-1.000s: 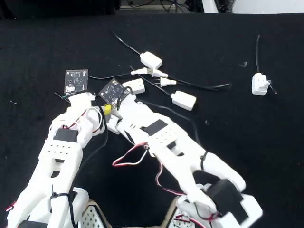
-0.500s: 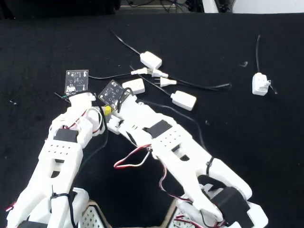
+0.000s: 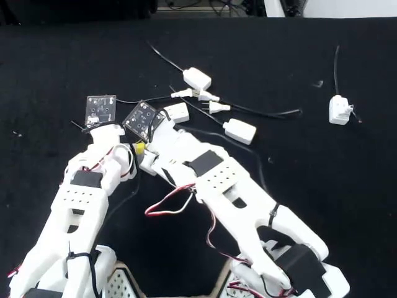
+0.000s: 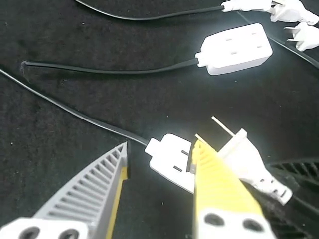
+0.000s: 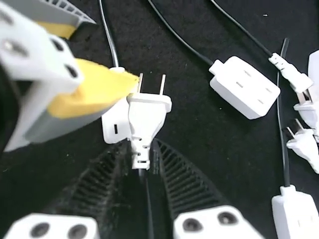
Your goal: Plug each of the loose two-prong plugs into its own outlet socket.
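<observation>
- The right gripper (image 5: 142, 149) has its black fingers (image 5: 184, 179) clamped on the tail of a white two-prong plug (image 5: 145, 112). Both prongs are bare and point away from the wrist.
- The held plug sits left of the bench's (image 3: 322, 192) middle, about halfway between the near and far edges. It is just over a white outlet socket (image 4: 169, 160) that lies flat on the black cloth.
- The prongs are not in any slot of that socket.
- The left gripper (image 4: 160, 144) stands wide. Its grey finger (image 4: 94, 184) is off to one side of the socket, and its yellow finger (image 4: 214, 184) is against the socket's body, close beside the plug.
- A second socket (image 3: 176, 112) lies just beyond the two grippers, toward the far edge.
- A third socket (image 3: 239, 131), on a black cord, lies nearer the bench's middle, and a fourth (image 3: 197, 78) lies farther back.
- A loose plug (image 3: 217, 107) and another plug (image 3: 205, 95) lie between those sockets.
- A small white adapter (image 3: 339, 110) sits toward the right edge, well apart from the rest.
</observation>
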`<action>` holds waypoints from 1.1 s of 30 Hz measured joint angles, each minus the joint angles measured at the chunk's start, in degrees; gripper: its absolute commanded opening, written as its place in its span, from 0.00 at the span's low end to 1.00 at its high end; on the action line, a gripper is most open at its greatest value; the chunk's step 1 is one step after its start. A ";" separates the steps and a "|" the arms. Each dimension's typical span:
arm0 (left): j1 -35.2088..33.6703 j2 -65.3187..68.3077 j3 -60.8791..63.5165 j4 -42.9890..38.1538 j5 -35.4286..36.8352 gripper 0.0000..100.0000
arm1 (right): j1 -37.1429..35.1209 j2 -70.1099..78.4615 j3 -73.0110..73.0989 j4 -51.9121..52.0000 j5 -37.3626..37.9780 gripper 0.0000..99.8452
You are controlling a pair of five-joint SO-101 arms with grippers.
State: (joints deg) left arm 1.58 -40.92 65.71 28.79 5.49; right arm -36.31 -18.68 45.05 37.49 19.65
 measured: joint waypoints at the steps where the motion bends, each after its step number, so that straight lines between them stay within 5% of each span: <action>1: -0.26 0.00 0.00 0.00 0.00 0.21 | -0.18 0.00 0.00 0.00 0.00 0.01; 8: -5.27 -2.20 -1.23 0.09 3.34 0.21 | -1.41 0.00 0.00 0.00 0.00 0.01; 33: -0.44 -6.24 1.23 0.09 1.93 0.21 | -2.02 0.00 0.79 -2.02 0.09 0.01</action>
State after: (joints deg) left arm 1.14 -47.16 66.95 28.88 7.43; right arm -38.33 -18.68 45.85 35.47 19.74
